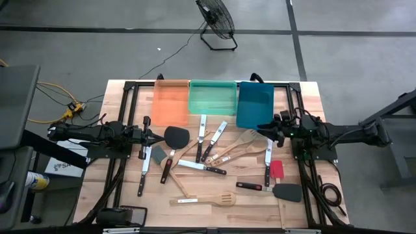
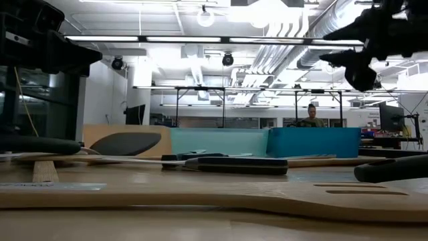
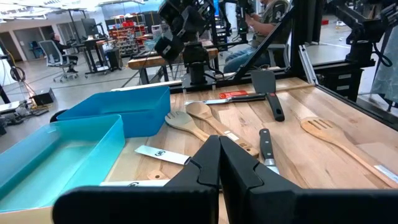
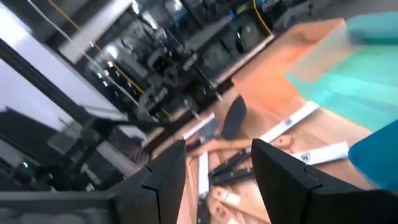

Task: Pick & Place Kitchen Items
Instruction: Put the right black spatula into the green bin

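Beside blue tray (image 1: 255, 104), we note right gripper (image 1: 268, 133) fingers apart, empty; wooden spoon (image 1: 242, 139) just beside.

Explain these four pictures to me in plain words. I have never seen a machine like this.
This is a robot with two dark arms at a pale wooden table. One picture looks straight down from above, one looks level across the tabletop, and two come from cameras on the arms' wrists.

On the table lie three rectangular trays: orange, green and blue. In front of them are scattered kitchen utensils, such as a black round spatula, a small red spatula, a slotted wooden turner and a black-handled steel knife.

The left gripper has its fingers shut; the right gripper has them apart. Neither holds anything, and both hang above the table.
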